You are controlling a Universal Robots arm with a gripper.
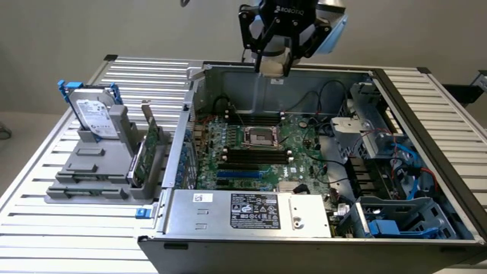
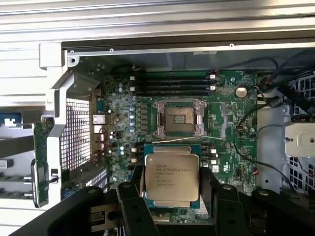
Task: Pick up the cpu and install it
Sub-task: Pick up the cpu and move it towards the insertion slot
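**Inspector:** Start nearest the wrist. State of the jaws?

**Assessor:** Closed on the cpu [image 2: 172, 178]. The black fingers [image 2: 132, 199] bear on two opposite edges, so the jaws stand wide, since the chip spans the gap. The metal lid with its printed text faces the wrist camera and the chip looks level in the grip.

**Inspector:** Where is the chip relative to the motherboard socket [image 2: 178, 119]?

**Assessor:** In the air, well above it and off to one side. The socket's contact field shows bare with nothing seated, and its metal frame is unobstructed.

**Inspector:** Step in hand?

**Assessor:** My judgement is that the pick is done and the carry to the socket is under way. The install has not begun.

**Inspector:** What does seating call for?

**Assessor:** As I judge it, the chip must be centred over the socket with edges squared to the frame and orientation matched. It needs a level descent, because any tilt risks the contacts.

**Inspector:** Farther out?

**Assessor:** Memory slots [image 2: 172, 83] flank the socket on two sides. The computer case [image 1: 190, 217] lies open around the board. Well apart from the socket, towards the exterior view's left, a hard drive [image 1: 95, 117] stands in a grey holder on the slatted worktop [image 1: 45, 240].
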